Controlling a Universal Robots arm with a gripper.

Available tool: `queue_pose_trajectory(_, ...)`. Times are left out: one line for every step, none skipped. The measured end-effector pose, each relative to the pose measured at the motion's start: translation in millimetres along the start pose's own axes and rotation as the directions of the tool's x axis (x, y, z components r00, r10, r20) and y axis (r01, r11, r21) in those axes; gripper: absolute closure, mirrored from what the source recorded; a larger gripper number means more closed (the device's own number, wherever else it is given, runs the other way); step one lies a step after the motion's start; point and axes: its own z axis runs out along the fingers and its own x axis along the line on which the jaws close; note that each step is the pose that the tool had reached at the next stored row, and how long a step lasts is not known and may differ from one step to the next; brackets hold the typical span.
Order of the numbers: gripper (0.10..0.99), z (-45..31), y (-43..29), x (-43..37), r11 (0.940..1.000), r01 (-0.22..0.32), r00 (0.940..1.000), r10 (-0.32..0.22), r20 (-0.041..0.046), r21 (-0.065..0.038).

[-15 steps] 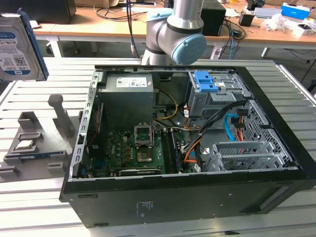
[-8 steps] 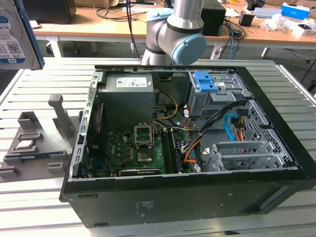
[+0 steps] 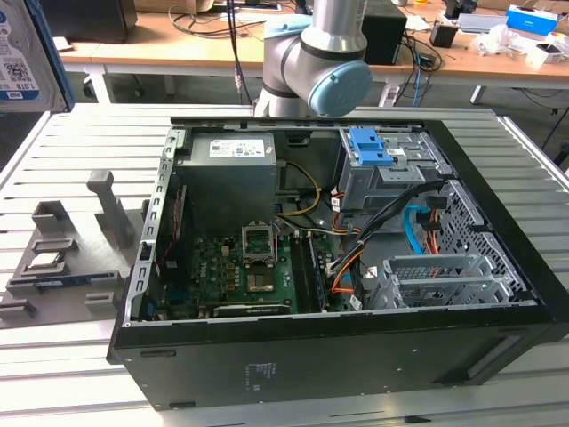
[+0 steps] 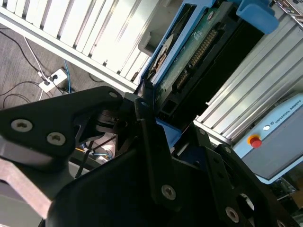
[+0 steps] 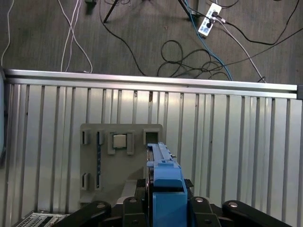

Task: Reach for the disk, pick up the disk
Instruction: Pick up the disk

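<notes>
Black end effector fingers are clamped on the disk, pressing its bright blue plastic bracket from both sides. In the first wrist view the disk hangs edge-on below the camera, over a grey fixture plate. In the second wrist view one finger lies along the disk's edge, where a green circuit board and a row of connector pins show inside the blue frame.

In the exterior view the disk is held up off the desk, at about ten o'clock from the computer case. Its silver face carries a blue-and-white label with barcodes, and the blue bracket runs down one side.

The desk is slatted aluminium. Beyond its rail the first wrist view shows a dark floor strewn with cables and a white power strip. Wooden-topped desks cluttered with gear stand further back at twelve o'clock.

The case lies open on its side, with a grey power supply, a green motherboard, and a blue caddy on a grey drive cage. The robot arm rises at the case's twelve o'clock. The fixture plate sits at its nine o'clock, below the disk, with a small square chip in one of its pockets. A pale box with a red button stands beside the desk in the second wrist view.
</notes>
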Motion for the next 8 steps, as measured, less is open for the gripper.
queue_pose_trajectory(0.718,-0.1,0.0,0.0,1.0000,0.000,1.0000,0.000,0.0000,0.000)
queue_pose_trajectory(0.718,-0.3,-0.4,-0.1,1.0000,0.000,1.0000,0.000,0.0000,0.000)
queue_pose_trajectory(0.718,-0.3,-1.8,0.0,1.0000,0.000,1.0000,0.000,-0.0001,0.000)
queue_pose_trajectory(0.718,-0.4,-3.9,0.2,1.0000,0.000,1.0000,0.000,-0.0001,0.000)
queue_pose_trajectory(0.718,-0.4,-5.7,0.3,1.0000,0.000,1.0000,0.000,-0.0001,0.000)
queue_pose_trajectory(0.718,-0.5,-8.7,0.5,1.0000,0.000,1.0000,0.000,-0.0001,0.000)
queue_pose_trajectory(0.718,-0.6,-11.2,0.6,1.0000,0.000,1.0000,0.000,-0.0001,0.000)
queue_pose_trajectory(0.718,-0.7,-14.4,0.8,1.0000,0.000,1.0000,0.000,0.0000,0.000)
